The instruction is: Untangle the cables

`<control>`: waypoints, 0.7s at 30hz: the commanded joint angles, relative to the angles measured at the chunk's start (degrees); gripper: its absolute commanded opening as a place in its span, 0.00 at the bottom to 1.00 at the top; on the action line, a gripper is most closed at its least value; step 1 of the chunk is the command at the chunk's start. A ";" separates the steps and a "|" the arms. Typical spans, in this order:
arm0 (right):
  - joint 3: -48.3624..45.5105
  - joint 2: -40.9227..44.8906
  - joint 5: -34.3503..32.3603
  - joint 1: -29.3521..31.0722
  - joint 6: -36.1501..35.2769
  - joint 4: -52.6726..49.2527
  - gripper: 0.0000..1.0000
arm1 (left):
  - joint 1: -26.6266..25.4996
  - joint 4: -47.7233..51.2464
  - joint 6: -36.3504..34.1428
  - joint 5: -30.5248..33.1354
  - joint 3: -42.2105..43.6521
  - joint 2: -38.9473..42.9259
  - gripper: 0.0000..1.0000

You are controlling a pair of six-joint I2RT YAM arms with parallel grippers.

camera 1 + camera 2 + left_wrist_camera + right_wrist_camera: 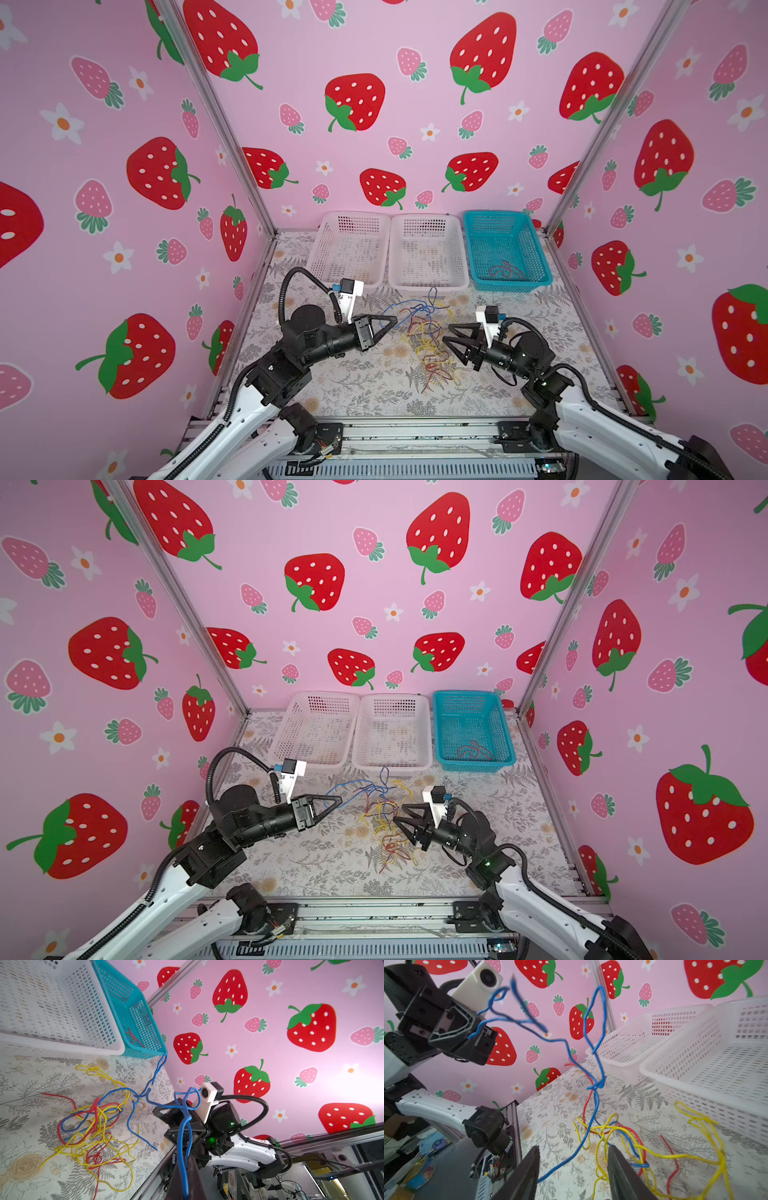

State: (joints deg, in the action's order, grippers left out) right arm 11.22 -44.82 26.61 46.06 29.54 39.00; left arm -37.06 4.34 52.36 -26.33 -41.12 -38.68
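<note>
Front-left of the middle white basket, your left jaws are clamped on the blue cable. The cables lie tangled on the worktop before that basket. They look light, limp and kink-prone, so grip near a free end. Front-right of the basket, your right jaws stand open and empty.

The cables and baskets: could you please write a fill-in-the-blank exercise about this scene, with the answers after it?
The held cable in the shut left gripper is ____.
The jaws of the right gripper stand ____.
The blue basket holds a lone cable that is ____.
The white baskets beside it number ____.
Answers: blue, open, red, two.
</note>
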 commanded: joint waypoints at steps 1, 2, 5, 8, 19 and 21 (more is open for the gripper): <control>0.35 -2.35 -3.21 4.33 -0.53 7.75 0.54 | -0.71 -7.77 3.28 3.27 1.18 1.87 0.00; 0.64 -3.65 -3.94 5.52 -0.71 8.48 0.53 | -0.99 -8.08 3.53 4.00 1.45 2.10 0.00; 1.10 -6.49 -7.21 7.98 -0.90 10.20 0.52 | -1.98 -9.52 4.36 5.98 2.36 2.83 0.00; 0.91 -8.87 -12.19 9.42 -0.79 11.43 0.48 | -2.93 -9.95 4.44 7.46 2.47 3.68 0.00; 1.68 -6.94 -23.60 9.55 -8.43 6.73 0.47 | -6.53 -9.88 4.93 10.19 3.16 4.56 0.00; 0.93 -10.52 -22.73 9.49 -10.31 9.75 0.51 | -6.91 -10.02 5.19 10.16 2.98 4.48 0.00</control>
State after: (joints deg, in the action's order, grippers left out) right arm 11.94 -52.86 5.34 55.37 22.98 45.89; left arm -43.38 -1.50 56.90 -17.47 -37.91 -35.14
